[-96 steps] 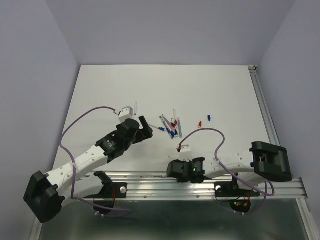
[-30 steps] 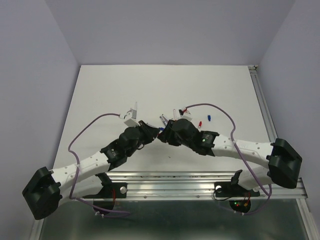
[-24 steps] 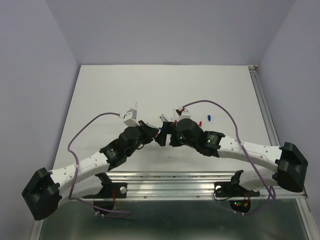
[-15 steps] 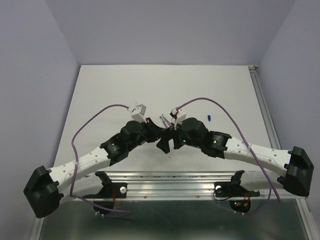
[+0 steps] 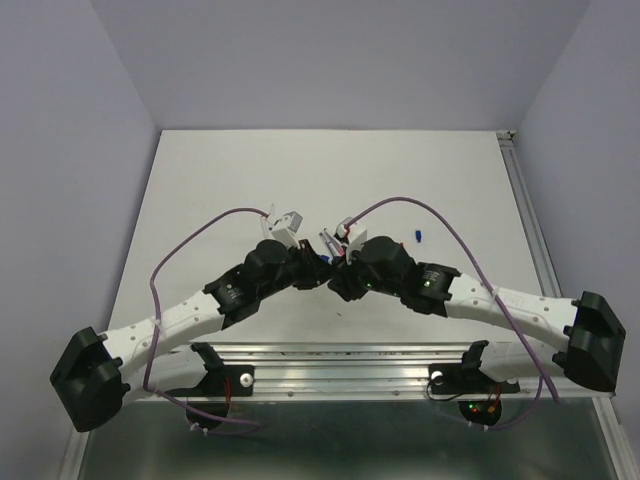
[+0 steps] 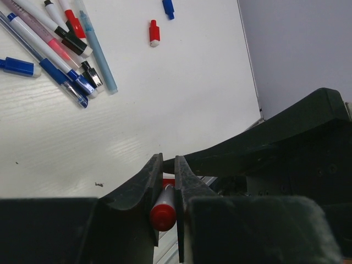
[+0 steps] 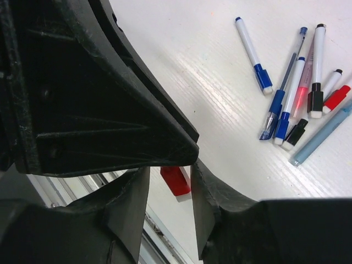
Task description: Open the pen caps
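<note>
Both arms have swung together mid-frame. Left fingers (image 6: 144, 184) pinch a red pen (image 6: 163, 212); right fingers (image 7: 127, 201) sit narrow around its red cap (image 7: 176, 181), slight gap showing.

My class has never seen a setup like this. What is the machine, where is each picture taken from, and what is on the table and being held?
Two robot arms sit at a white table. One picture looks down from above; the others come from cameras on each wrist. The left fingers are clamped on a red-ended pen. The right fingers flank its red cap; a firm grip isn't clear. More pens and two loose caps lie nearby.
</note>
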Controlling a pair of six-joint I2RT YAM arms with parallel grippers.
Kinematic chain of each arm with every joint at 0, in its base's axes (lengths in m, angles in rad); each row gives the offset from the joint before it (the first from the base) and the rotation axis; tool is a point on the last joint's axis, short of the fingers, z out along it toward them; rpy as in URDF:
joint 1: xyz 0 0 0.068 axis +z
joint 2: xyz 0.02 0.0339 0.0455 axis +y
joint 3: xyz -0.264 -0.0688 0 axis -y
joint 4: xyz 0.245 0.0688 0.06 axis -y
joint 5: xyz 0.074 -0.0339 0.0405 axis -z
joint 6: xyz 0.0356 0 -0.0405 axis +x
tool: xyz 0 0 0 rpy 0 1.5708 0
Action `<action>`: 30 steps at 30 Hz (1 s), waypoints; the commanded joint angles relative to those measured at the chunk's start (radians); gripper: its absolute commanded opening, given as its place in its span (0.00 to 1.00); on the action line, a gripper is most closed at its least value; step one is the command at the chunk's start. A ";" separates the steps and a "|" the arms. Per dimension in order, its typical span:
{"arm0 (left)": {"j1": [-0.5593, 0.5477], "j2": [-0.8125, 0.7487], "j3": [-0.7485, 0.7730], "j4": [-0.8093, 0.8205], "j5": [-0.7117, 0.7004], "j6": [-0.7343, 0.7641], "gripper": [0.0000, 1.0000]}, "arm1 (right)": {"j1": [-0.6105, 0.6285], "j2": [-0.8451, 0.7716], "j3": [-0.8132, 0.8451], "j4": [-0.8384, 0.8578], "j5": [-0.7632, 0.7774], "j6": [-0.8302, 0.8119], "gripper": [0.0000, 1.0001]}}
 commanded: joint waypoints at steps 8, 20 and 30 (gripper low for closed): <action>0.017 -0.057 0.052 0.048 0.052 0.017 0.00 | 0.007 -0.026 -0.045 0.056 -0.063 -0.001 0.11; 0.453 0.075 0.227 0.034 0.076 0.141 0.00 | 0.022 -0.107 -0.316 0.116 -0.259 0.235 0.01; 0.631 0.206 0.321 0.038 0.196 0.163 0.00 | 0.030 -0.226 -0.419 0.131 -0.230 0.296 0.01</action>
